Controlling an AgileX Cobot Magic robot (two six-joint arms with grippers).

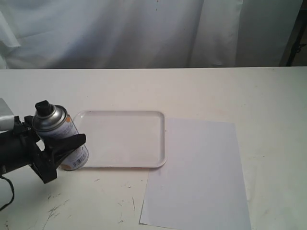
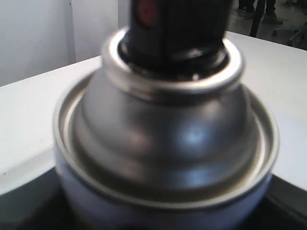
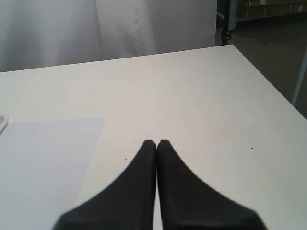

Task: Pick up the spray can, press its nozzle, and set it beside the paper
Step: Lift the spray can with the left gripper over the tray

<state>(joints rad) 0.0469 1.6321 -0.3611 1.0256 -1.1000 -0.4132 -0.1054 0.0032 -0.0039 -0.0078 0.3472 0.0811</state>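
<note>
The spray can (image 1: 71,130) leans at the table's left side, close to the tray's left rim; whether its base rests on the table I cannot tell. My left gripper (image 1: 67,140) is shut on its body, one black finger (image 1: 72,142) crossing the label. Its black nozzle (image 1: 44,109) sticks up untouched. The left wrist view is filled by the can's silver dome (image 2: 163,143) and the nozzle (image 2: 177,28). The white paper (image 1: 196,177) lies to the right of the tray. My right gripper (image 3: 157,143) is shut and empty over bare table beside the paper (image 3: 43,167); the exterior view does not show it.
A white plastic tray (image 1: 122,166) with a raised rim lies between the can and the paper, and the sheet's corner runs under its right edge. White curtains hang behind the table. The table's right edge (image 3: 268,86) drops to the floor.
</note>
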